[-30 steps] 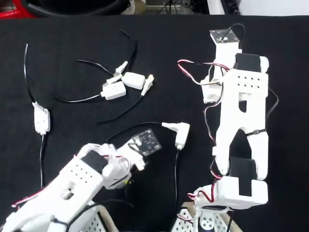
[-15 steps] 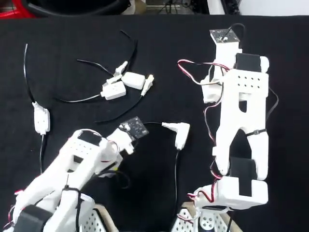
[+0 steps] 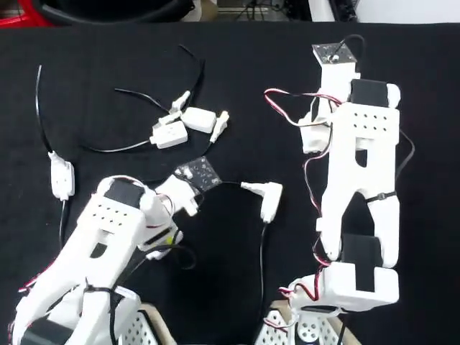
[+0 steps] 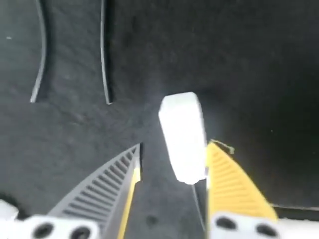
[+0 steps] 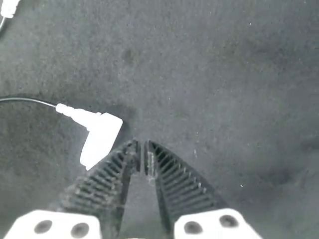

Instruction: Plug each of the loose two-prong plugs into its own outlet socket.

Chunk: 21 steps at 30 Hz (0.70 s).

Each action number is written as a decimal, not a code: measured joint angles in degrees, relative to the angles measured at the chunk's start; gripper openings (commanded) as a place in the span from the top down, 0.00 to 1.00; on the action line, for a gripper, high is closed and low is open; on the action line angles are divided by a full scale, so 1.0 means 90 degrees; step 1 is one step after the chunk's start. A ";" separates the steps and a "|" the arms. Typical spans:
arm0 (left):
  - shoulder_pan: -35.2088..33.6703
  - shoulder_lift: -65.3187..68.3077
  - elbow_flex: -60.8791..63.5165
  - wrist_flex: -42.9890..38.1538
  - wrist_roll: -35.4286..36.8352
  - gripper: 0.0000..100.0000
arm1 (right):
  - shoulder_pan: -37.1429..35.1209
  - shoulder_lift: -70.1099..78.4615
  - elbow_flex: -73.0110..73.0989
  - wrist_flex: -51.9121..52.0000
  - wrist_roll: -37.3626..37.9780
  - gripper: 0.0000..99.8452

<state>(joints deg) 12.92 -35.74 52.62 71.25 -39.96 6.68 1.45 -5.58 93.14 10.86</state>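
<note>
Left wrist view: my left gripper (image 4: 174, 146) stands spread, with the white plug block (image 4: 183, 137) lying on the black cloth (image 4: 249, 59) between my fingers (image 4: 114, 174), lengthwise along my reach, nearer the yellow one.

No readable text anywhere (no labels either).
</note>
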 measured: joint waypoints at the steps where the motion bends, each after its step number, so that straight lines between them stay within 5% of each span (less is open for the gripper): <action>1: -0.0068 -0.0059 0.0000 0.0000 -0.0029 0.76 | 0.0000 0.0000 0.0000 0.0000 0.0000 0.98; 11: -0.1201 -0.0117 0.1035 -0.2022 -0.0459 0.76 | 0.0000 0.0000 0.0098 0.0000 0.0000 0.98; 16: -0.2042 -0.0098 0.0713 -0.1983 -0.0684 0.77 | 0.0000 0.0000 0.0098 0.0000 0.0000 0.98; 21: -0.2178 -0.0137 -0.0371 -0.0801 -0.0713 0.77 | 0.0000 0.0000 0.0098 -0.0049 0.0000 0.98</action>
<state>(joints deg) -6.68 -36.97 49.27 64.04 -46.37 6.68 1.45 -4.70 92.70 10.86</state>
